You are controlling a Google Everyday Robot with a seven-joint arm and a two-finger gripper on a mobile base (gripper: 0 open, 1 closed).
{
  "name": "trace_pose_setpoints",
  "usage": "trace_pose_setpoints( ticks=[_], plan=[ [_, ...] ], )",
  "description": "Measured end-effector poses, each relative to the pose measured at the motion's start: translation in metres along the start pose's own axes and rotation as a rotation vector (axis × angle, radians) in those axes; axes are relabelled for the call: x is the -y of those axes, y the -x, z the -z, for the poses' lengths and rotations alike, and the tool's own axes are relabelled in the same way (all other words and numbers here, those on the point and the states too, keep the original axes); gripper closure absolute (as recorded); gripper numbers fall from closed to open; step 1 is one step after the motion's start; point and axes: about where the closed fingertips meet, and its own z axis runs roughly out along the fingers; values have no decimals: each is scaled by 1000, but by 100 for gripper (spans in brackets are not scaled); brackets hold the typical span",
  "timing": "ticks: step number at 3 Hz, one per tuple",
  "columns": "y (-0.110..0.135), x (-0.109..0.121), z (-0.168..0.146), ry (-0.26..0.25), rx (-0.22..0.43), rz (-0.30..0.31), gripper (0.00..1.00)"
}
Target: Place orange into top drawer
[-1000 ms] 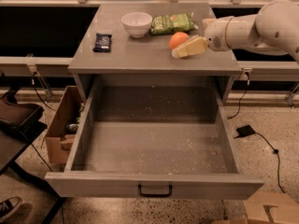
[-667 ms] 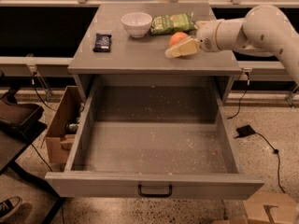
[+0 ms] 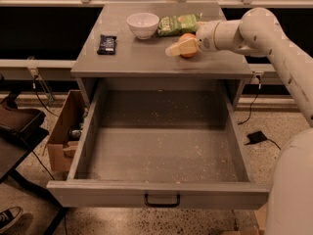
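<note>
Orange (image 3: 190,52) sits on the cabinet top (image 3: 146,58), right of centre, just in front of the green bag (image 3: 178,24); my gripper (image 3: 178,47) reaches in from the right, lying against the fruit's near side; whether it clamps I cannot tell; top drawer (image 3: 156,192) stands pulled out below.

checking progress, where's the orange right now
In the camera view the orange is on the cabinet top, right of centre, just in front of the green snack bag, with the gripper right against it.
</note>
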Motion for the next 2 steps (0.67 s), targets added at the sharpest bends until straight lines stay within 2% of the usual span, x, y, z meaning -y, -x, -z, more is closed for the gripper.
trace_pose_setpoints(
  ticks=[1,2],
  plan=[
    [-9,8,-7,-4,-13,-29,25],
    [-9,8,-7,-4,-13,-29,57]
  ],
)
